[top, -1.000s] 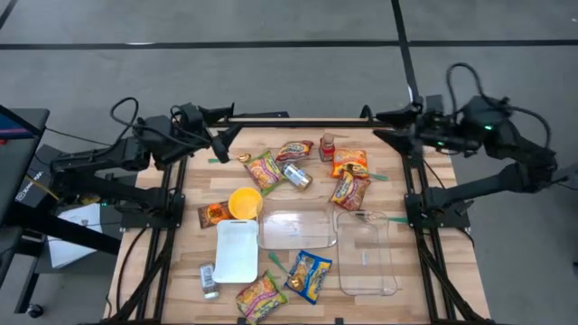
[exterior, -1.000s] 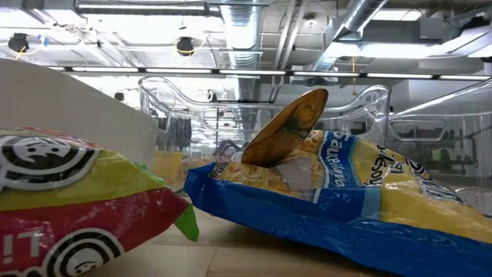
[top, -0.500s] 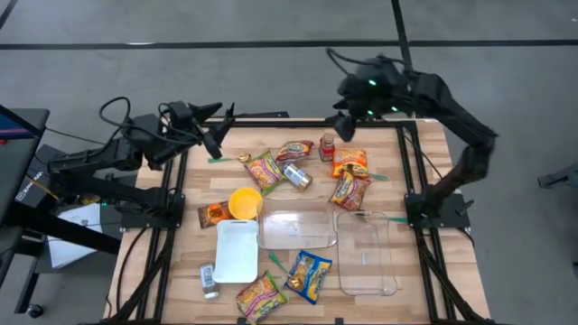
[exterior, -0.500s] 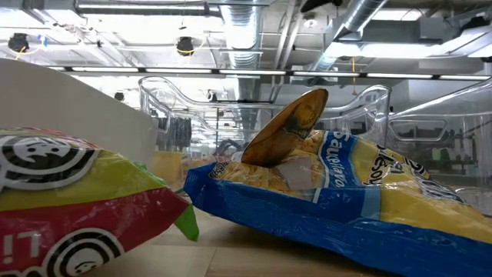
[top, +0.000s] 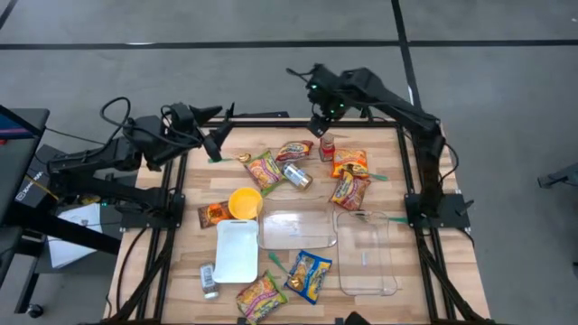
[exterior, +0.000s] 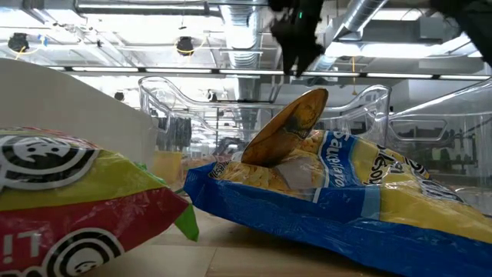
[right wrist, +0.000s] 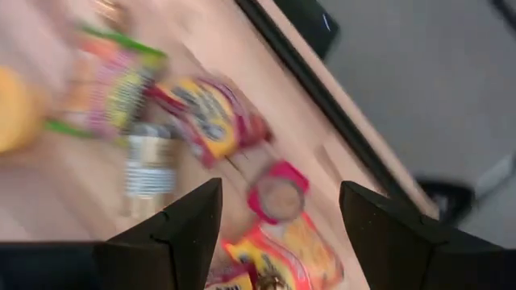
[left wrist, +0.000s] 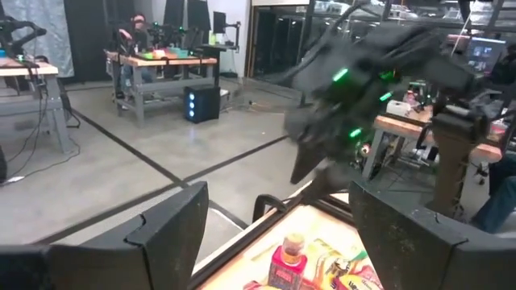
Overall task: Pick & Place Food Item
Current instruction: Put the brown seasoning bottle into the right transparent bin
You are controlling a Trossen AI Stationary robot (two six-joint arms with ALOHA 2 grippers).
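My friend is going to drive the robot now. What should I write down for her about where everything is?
Right pincer: open, empty, high over the far edge of the table, right above the small red bottle.
Left pincer: open, empty, waiting at the far left corner.
Food: snack packets lie around the table, some near the bottle, two at the near edge; a can lies near the middle.
Containers: two clear trays, a white tray and a yellow bowl all look empty.
Done: nothing picked or placed yet.
Left: lower, grab a food item, put it in a container.
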